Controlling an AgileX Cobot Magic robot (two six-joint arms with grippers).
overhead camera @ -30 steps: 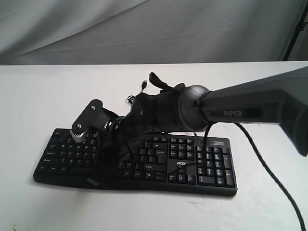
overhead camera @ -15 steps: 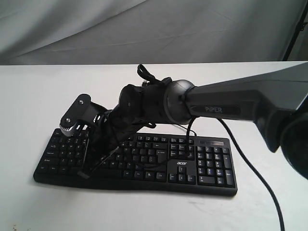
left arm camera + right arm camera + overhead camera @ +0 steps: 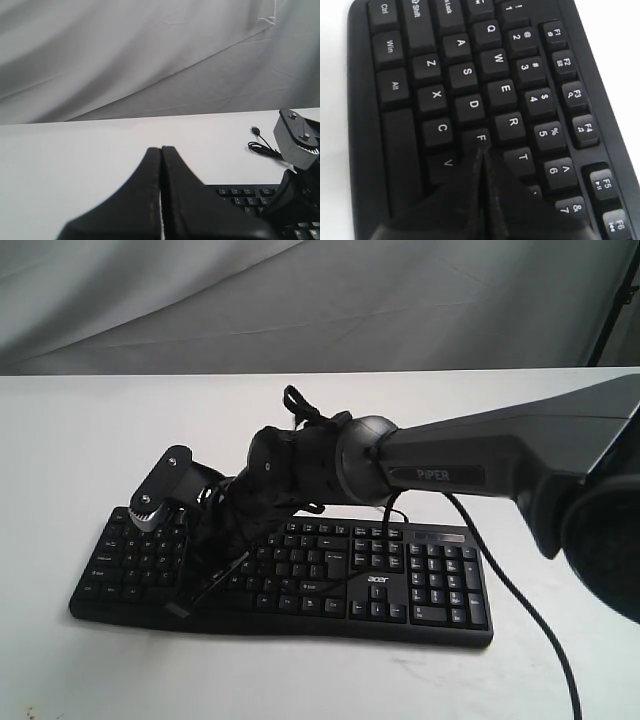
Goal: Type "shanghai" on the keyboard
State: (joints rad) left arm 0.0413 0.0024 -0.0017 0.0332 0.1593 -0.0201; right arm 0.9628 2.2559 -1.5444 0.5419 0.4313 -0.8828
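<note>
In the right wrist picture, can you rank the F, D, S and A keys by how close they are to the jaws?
1. F key, right at the tip of the shut jaws.
2. D key, next along that row.
3. S key, one further along.
4. A key, farthest, the row's last letter.

The keyboard is matt black plastic, its smooth keys faintly shiny under white printed legends. The surface is white, smooth and matt. The cloth behind is grey and creased. The arm has a dark grey, slightly glossy shell. The left end effector and right end effector look matt black.
</note>
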